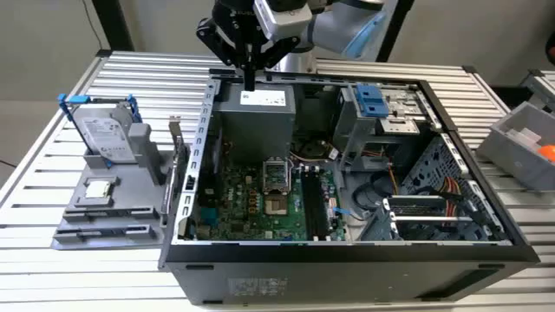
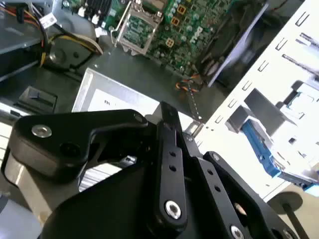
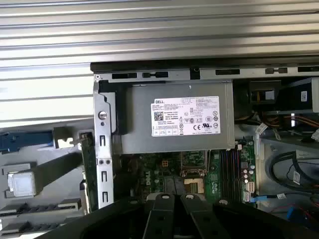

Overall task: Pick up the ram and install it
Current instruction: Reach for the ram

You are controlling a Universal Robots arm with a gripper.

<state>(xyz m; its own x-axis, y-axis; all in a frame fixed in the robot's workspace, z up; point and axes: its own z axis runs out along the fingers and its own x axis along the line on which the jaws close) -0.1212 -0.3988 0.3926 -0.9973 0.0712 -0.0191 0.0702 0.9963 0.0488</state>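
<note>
Gripper [image 1: 249, 81] clenched, empty, above case [image 1: 347, 257]; ram [image 3: 87, 164] edge-on outside, partly hidden

You'll find the ram [image 1: 184, 175] outside the computer case [image 1: 347, 257], at about nine o'clock from the case's middle in the exterior view. It is a long, thin, dark green board (seen mostly edge-on, so little of its face shows). It stands on its long edge just beside the case's outer wall and runs alongside it, not yet installed.
</note>
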